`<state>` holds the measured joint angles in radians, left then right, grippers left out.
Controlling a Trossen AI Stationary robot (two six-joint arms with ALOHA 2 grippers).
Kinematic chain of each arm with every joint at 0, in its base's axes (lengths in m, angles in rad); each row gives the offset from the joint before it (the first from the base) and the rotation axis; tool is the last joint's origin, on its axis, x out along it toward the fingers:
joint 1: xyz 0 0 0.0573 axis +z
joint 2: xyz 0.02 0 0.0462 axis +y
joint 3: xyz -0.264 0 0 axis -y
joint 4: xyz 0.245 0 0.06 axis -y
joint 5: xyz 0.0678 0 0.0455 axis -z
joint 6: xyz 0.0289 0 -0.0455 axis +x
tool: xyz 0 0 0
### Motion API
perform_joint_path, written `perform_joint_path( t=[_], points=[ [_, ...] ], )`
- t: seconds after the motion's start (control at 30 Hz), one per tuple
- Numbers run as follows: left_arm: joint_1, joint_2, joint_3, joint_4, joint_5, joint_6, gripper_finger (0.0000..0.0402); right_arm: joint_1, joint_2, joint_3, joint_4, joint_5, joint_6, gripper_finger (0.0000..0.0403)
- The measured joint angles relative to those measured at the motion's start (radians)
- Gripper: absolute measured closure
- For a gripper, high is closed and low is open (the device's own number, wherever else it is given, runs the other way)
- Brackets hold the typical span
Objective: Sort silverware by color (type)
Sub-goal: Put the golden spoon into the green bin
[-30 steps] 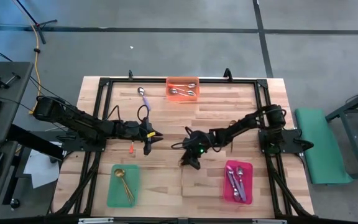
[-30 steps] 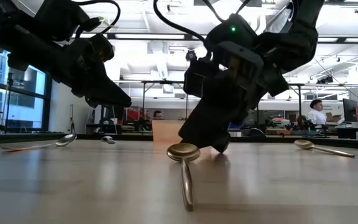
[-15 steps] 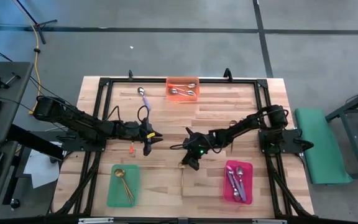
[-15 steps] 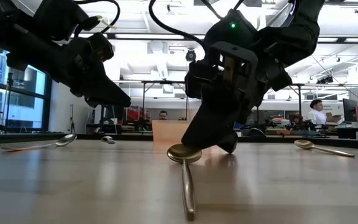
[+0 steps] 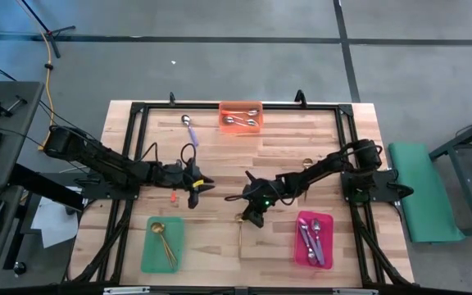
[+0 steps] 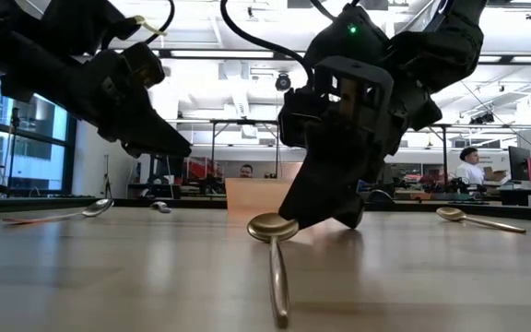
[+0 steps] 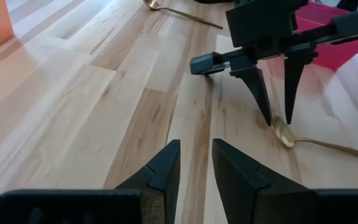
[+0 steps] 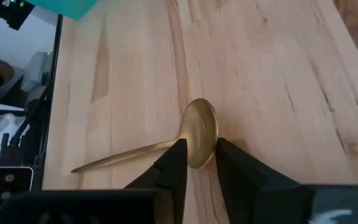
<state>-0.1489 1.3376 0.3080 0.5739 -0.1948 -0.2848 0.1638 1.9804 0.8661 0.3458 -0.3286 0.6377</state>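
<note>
right gripper [image 8: 196, 163]: fingers slightly apart, straddling the slim gold metal spoon [image 8: 199, 132] bowl
spoon: light, stiff, slippery; likely best pinched at the neck
left gripper [image 7: 195, 163]: fingers narrowly apart, empty

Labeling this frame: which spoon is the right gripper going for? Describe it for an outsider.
On the wooden table, between the green tray and the pink tray, one slim all-gold spoon lies loose. The right gripper straddles its bowl, open. The other loose gold spoon lies farther back, near the right arm.
</note>
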Motion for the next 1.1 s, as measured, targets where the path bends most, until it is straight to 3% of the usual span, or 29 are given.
perform_joint_path(
  t=[0.5, 0.67, 0.93, 1.1],
  points=[
    [-0.029, 0.0, 0.0, 0.0, -0.031, -0.003, 0.0317, 0.002, 0.0, 0.0, 0.005, 0.056, 0.018, 0.0396],
    [-0.032, 0.0, 0.0, 0.0, -0.033, -0.028, 0.0317, 0.002, -0.004, -0.005, 0.031, 0.089, -0.005, 0.0402],
    [-0.069, 0.0, 0.0, 0.006, -0.05, -0.058, 0.0316, -0.007, -0.091, -0.011, 0.009, 0.234, -0.089, 0.0402],
    [-0.119, 0.065, 0.0, 0.071, -0.085, -0.075, 0.0316, -0.007, -0.157, -0.009, 0.018, 0.326, -0.166, 0.0403]
  ],
)
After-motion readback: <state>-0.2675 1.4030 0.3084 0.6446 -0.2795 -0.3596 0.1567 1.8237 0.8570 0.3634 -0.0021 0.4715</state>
